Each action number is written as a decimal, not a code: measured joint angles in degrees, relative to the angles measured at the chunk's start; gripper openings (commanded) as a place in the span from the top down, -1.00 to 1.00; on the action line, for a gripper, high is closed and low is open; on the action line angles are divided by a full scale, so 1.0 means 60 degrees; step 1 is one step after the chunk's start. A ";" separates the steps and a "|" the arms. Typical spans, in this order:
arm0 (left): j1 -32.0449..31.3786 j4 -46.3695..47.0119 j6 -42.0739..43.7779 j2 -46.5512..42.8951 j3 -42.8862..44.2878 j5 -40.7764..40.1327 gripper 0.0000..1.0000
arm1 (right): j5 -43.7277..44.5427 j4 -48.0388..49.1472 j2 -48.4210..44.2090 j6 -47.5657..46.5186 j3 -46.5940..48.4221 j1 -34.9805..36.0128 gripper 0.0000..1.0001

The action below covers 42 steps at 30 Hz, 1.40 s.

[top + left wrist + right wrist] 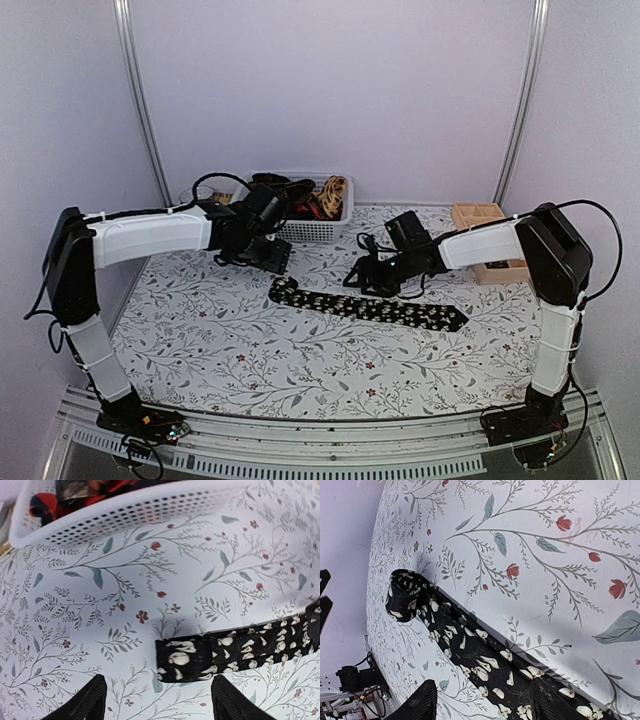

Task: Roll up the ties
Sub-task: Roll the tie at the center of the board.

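A black tie with pale flower specks (365,305) lies flat across the middle of the floral tablecloth. Its narrow left end (192,656) is folded over on itself, and it shows as a small loop in the right wrist view (404,596). My left gripper (262,255) is open and empty, hovering just behind that folded end, its fingers (87,702) well above the table. My right gripper (372,278) is open and empty over the tie's middle (485,662). More ties, red, brown and tan, lie in the white basket (315,228).
The perforated white basket (125,515) stands at the back centre, close behind my left gripper. A wooden compartment box (487,240) stands at the back right. Grey walls and metal posts enclose the table.
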 measured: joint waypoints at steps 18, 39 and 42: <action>0.2932 0.4426 -0.1479 -0.0860 -0.3559 0.6007 -0.43 | -0.0302 -0.0026 0.0102 0.0055 0.1847 0.1056 -0.09; 0.3304 0.6193 -0.1723 0.0131 -0.4189 0.7715 -0.15 | -0.1064 0.1228 0.2914 0.1690 0.3639 0.1413 0.43; 0.3344 0.6320 -0.1723 0.0175 -0.4189 0.7788 -0.13 | -0.1155 0.1381 0.3286 0.1829 0.3854 0.1413 0.46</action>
